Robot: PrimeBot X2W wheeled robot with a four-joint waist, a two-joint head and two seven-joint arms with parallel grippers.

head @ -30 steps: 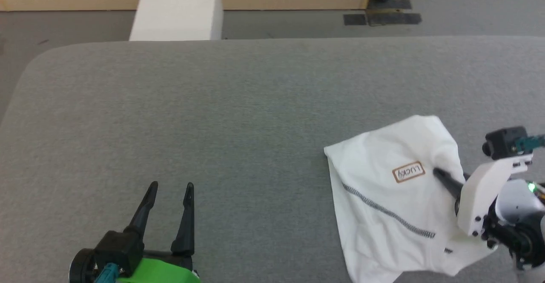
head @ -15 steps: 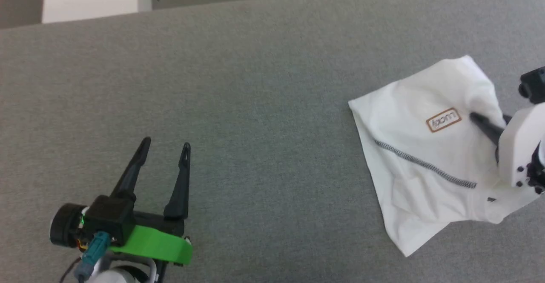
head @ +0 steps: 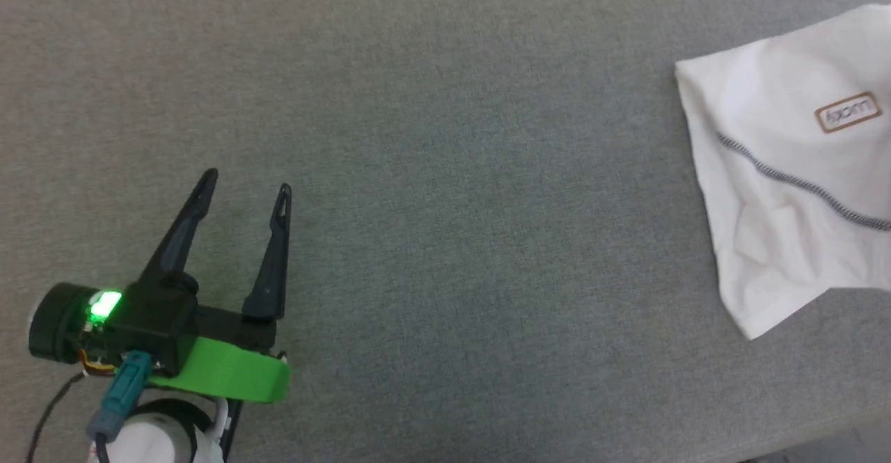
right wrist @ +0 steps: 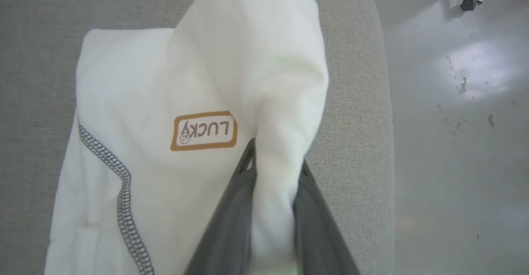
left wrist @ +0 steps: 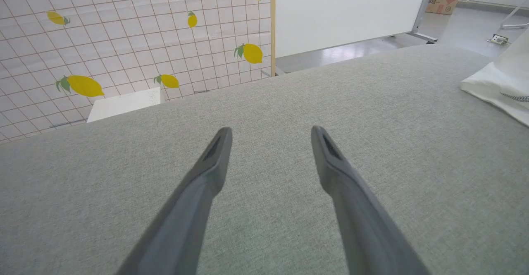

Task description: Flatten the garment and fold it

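While the head view looks down on the grey counter (head: 452, 170), the left gripper (head: 247, 183) sits at lower left, its two dark fingers spread apart over bare surface, nothing between them. The garment (head: 773, 191) lies at the far right of the counter, well apart from that gripper and partly cut off by the frame edge. Its orange-bordered patch (head: 848, 111) and dark seam stitching (head: 800, 184) face up.

Left wrist view: same gripper, fingers apart, low over the counter; the tips do not touch it. A white corner of the garment shows at the right edge. Beyond the counter's far edge stand a grid-patterned wall with lemons (left wrist: 124, 39), a white box (left wrist: 124, 103) below it, and a white panel (left wrist: 351, 10).

Right wrist view: the right gripper (right wrist: 276, 157) is clamped on a raised fold of the garment, with white cloth bunched between both fingers. The patch reads "LUCKY", upside down, just left of the fingertips. The stitching runs down the lower left. The garment lies near the counter's rounded corner, with pale floor (right wrist: 454, 142) beyond.
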